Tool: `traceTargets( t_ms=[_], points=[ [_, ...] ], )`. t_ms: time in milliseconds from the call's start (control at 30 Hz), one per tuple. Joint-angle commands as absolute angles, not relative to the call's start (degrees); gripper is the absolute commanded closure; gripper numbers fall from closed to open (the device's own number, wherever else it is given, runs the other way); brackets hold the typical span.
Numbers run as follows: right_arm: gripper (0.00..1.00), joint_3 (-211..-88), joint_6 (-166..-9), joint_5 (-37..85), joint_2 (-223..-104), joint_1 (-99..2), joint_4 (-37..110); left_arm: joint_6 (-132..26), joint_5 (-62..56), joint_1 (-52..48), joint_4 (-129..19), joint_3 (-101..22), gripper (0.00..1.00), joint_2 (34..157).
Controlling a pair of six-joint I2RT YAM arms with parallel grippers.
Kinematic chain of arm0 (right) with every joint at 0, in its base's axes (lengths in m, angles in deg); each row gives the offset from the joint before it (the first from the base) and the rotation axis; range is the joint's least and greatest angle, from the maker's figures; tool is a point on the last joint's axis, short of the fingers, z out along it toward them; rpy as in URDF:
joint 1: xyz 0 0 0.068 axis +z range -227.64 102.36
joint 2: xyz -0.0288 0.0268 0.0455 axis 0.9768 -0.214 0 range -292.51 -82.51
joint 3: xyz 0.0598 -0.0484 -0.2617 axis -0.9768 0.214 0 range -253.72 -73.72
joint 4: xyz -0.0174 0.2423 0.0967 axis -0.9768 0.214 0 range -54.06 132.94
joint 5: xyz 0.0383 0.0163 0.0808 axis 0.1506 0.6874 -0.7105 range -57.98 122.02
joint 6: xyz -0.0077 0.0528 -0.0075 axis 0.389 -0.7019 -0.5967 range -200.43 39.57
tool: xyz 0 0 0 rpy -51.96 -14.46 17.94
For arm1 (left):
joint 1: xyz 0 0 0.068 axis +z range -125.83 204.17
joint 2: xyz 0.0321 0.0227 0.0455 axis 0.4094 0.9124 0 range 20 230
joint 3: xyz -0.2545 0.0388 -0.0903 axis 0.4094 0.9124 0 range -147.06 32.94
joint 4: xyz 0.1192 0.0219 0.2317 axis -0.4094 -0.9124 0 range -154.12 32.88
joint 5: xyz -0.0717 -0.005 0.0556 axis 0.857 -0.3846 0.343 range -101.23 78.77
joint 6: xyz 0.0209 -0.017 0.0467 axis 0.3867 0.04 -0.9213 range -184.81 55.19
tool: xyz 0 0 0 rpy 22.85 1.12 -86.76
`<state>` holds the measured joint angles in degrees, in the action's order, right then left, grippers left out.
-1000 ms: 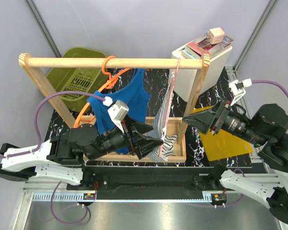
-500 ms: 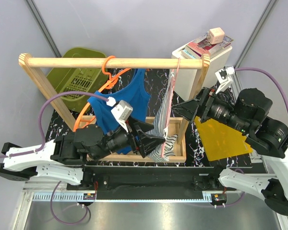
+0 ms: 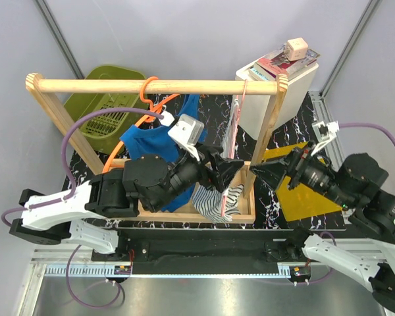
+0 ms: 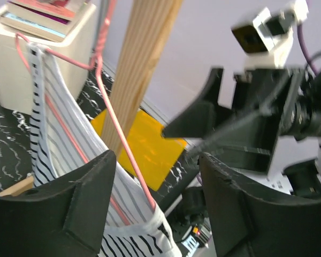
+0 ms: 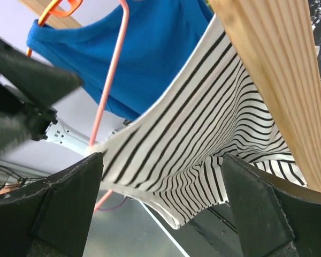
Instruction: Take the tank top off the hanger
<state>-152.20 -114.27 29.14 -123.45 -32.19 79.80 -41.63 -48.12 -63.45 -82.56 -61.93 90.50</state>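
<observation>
Under the wooden rack, left gripper and right gripper face each other, jaws spread

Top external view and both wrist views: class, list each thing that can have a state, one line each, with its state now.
Bright orange plastic hanger, hooked over the wooden rail.
Bright-blue cloth tank top, hanging on the orange hanger, not removed.
Thin pale-pink hanger, hooked over the rail.
Black-and-white striped garment, hanging on the pink hanger.
Left fingers, open, nothing held.
Right fingers, open, nothing held.
</observation>
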Motion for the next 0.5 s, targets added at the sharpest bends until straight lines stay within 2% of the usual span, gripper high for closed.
traceTargets(
  t_ms=[0,167,467],
  points=[
    [0.0,-146.15,-113.56,27.45,-118.29,-31.68,74.18,-43.54,-54.47,-62.85,-84.02,-65.5,0.35,92.94],
    [0.0,-138.25,-116.81,23.68,-113.63,-31.68,69.61,-41.36,-51.85,-59.51,-84.46,-66.73,0.39,95.06],
    [0.0,-125.32,-115.67,20.94,-106.69,-31.68,66.0,-37.21,-40.67,-51.51,-83.93,-68.75,0.6,98.57]
  ],
)
